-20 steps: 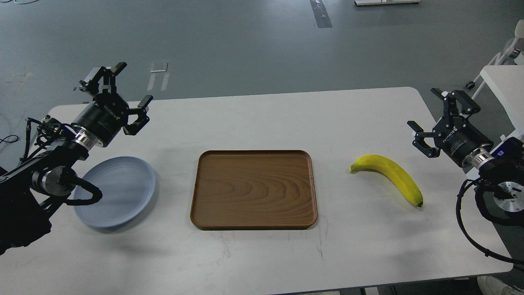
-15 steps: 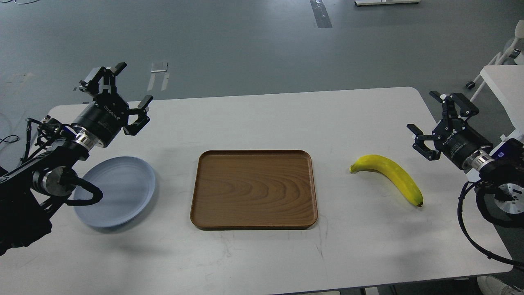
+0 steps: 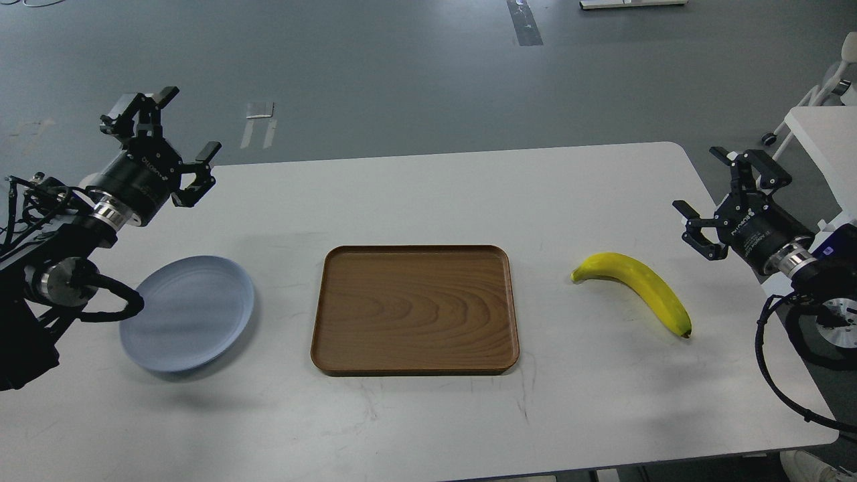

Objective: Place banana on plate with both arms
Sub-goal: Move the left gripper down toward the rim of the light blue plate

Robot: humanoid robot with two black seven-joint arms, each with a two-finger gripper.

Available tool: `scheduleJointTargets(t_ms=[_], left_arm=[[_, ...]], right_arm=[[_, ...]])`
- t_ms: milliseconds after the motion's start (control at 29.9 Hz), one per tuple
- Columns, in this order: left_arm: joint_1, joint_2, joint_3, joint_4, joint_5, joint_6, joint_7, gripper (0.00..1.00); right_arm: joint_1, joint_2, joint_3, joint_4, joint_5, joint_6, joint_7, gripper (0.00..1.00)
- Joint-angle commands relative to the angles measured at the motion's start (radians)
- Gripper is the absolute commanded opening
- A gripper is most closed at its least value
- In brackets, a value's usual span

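Note:
The yellow banana [image 3: 636, 285] lies on the white table at the right, stem tip toward the tray. The pale blue-grey plate [image 3: 189, 312] lies on the table at the left. My left gripper [image 3: 174, 137] is open and empty, raised above the table's far left edge, up and left of the plate. My right gripper [image 3: 730, 197] is open and empty near the table's right edge, up and right of the banana and apart from it.
A rectangular brown wooden tray [image 3: 415, 308] lies mid-table between plate and banana. The white table [image 3: 428, 194] has rounded corners; its front edge is close below. Another white table [image 3: 827, 137] stands at the far right on grey floor.

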Motion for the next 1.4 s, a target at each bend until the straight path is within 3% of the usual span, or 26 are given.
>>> scheduleJointTargets(t_ms=[0, 134, 368, 669, 836, 1003, 1370], left_arm=[[-0.024, 0.013, -0.004, -0.009, 0.103, 0.000, 0.000, 1.00], [-0.056, 0.029, -0.004, -0.088, 0.290, 0.000, 0.000, 1.00], [-0.084, 0.184, -0.010, -0.355, 0.710, 0.000, 0.000, 1.00], [-0.086, 0.355, -0.003, -0.570, 1.217, 0.000, 0.000, 1.00], [-0.050, 0.434, 0.025, -0.581, 1.477, 0.000, 0.000, 1.00], [0.022, 0.454, 0.082, -0.558, 1.616, 0.140, 0.000, 1.00], [0.109, 0.433, 0.094, -0.329, 1.650, 0.197, 0.000, 0.99]], right_arm=[[0.002, -0.002, 0.001, 0.000, 0.000, 0.000, 0.000, 1.00], [0.002, 0.000, 0.001, -0.001, 0.000, 0.000, 0.000, 1.00], [0.005, 0.000, 0.002, -0.001, 0.000, 0.000, 0.000, 1.00], [0.009, 0.005, 0.001, -0.001, 0.000, 0.000, 0.000, 1.00], [0.009, 0.011, 0.001, -0.001, 0.000, 0.000, 0.000, 1.00], [0.009, 0.011, 0.002, 0.000, 0.000, 0.000, 0.000, 1.00], [0.011, 0.011, 0.002, 0.000, 0.000, 0.000, 0.000, 1.00]])
